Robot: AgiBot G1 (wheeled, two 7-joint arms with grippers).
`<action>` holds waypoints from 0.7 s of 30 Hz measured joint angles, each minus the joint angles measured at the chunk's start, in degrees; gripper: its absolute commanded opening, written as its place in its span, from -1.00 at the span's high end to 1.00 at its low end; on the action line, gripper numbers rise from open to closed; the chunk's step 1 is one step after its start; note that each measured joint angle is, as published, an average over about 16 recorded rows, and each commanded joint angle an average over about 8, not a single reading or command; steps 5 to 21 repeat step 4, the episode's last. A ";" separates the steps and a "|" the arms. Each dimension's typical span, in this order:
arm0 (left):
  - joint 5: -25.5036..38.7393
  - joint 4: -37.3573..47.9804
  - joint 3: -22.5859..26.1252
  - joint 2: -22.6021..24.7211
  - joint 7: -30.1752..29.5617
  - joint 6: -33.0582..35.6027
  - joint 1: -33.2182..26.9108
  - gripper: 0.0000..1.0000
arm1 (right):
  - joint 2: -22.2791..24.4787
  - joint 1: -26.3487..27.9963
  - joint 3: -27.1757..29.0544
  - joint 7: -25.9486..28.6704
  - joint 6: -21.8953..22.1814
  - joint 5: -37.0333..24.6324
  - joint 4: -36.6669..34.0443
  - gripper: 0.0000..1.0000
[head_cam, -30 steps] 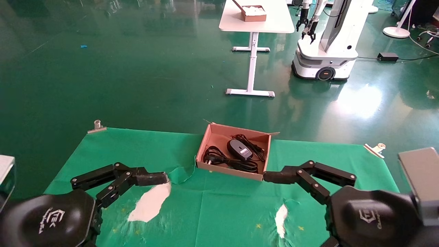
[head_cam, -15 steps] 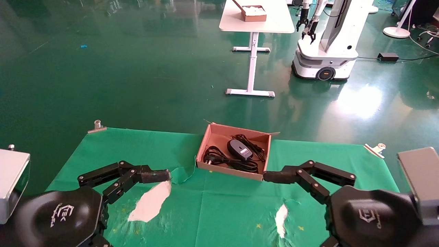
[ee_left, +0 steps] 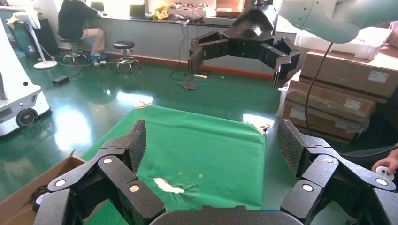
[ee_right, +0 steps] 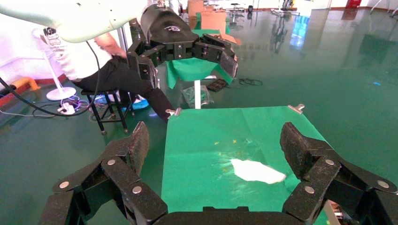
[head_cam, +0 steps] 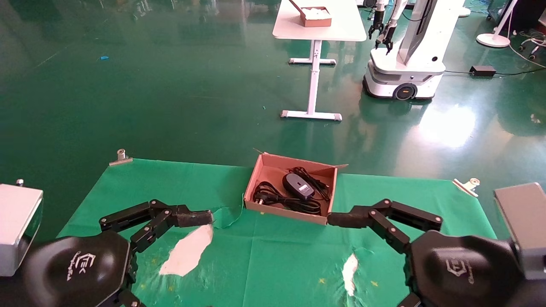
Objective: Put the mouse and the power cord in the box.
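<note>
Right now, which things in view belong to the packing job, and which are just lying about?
Job: small black oval mouse; thick black coiled power cord; shallow brown cardboard box holding both.

Lying about: metal clips; distant white table with another small brown box; white wheeled robot.

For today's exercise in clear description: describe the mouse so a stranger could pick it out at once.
Find the green cloth on the table; at its far edge sits a shallow brown cardboard box. Inside lies the mouse, a small black oval with a grey label, smooth and solid beside the looped black power cord.
</note>
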 measured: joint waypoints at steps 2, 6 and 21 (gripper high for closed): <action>0.02 0.01 0.02 0.01 0.00 -0.01 -0.01 -1.00 | 0.00 0.00 0.00 0.00 0.00 0.00 0.00 -1.00; 0.03 0.02 0.03 0.02 0.01 -0.02 -0.02 -1.00 | 0.00 0.00 0.00 0.00 0.00 0.00 0.00 -1.00; 0.03 0.02 0.03 0.02 0.01 -0.02 -0.02 -1.00 | 0.00 0.00 0.00 0.00 0.00 0.00 0.00 -1.00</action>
